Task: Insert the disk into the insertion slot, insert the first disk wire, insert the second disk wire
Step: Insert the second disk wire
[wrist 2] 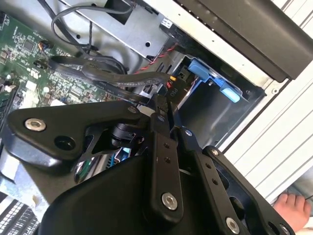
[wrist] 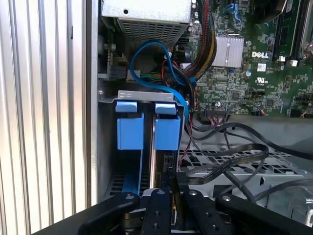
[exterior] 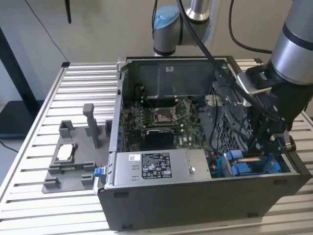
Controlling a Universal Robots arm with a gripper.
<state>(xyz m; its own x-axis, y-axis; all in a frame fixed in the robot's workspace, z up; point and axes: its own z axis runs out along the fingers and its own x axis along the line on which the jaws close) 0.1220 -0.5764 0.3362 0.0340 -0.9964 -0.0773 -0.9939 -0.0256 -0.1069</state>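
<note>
Black cables [wrist: 234, 162] looped across the drive cage [wrist: 210, 157] at the gripper [wrist: 173, 180], crowding it. Two blue carriers [wrist: 130, 131] filled the slots beside the case wall [wrist: 104, 147]. Over the motherboard [exterior: 191, 130], room lay open.

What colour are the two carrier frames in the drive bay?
Bright blue; the carrier frames show best in the first wrist view.

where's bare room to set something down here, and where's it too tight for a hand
Bare slats of the table lie between the grey fixture and the far edge, beside the case, and along the exterior view's left edge. Crowded: the drive corner, where the gripper, black cables and blue carriers pack together.
</note>
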